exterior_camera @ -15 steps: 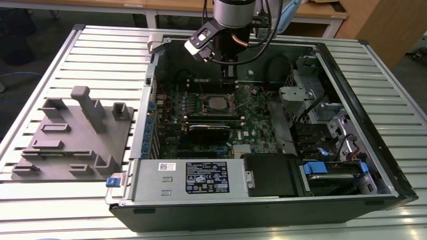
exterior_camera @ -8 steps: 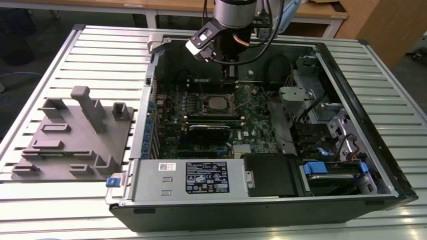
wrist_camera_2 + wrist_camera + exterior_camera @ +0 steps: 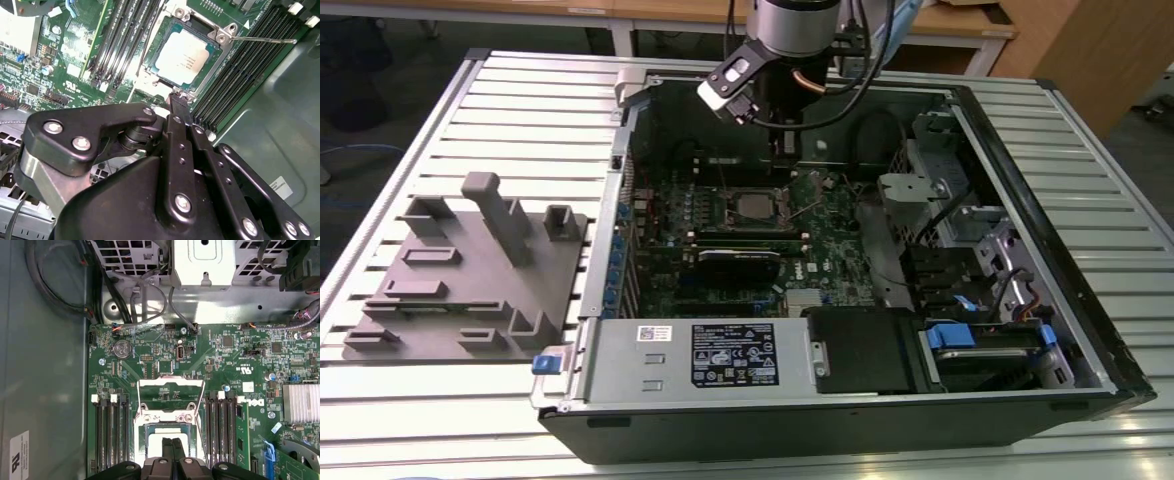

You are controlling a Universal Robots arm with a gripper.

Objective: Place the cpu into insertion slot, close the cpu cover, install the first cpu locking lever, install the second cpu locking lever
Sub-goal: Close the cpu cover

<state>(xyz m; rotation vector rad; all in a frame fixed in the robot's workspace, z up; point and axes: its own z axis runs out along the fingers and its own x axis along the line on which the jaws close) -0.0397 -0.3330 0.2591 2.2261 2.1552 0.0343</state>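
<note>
Poised low inside the open computer case (image 3: pixel 854 425) on the slatted table (image 3: pixel 454 100), with the gripper (image 3: pixel 172 441) pressed together, pinching nothing, its tip just over the insertion slot (image 3: pixel 196 22). Seated in that slot on the green board (image 3: pixel 150 347), silver top up, the cpu (image 3: pixel 182 56); flipped back beyond it in the first wrist view, the cpu cover (image 3: pixel 171 383), with a thin lever (image 3: pixel 260 39) jutting from one socket corner. Set well apart toward the exterior view's left, a grey fixture (image 3: pixel 467 270).
</note>
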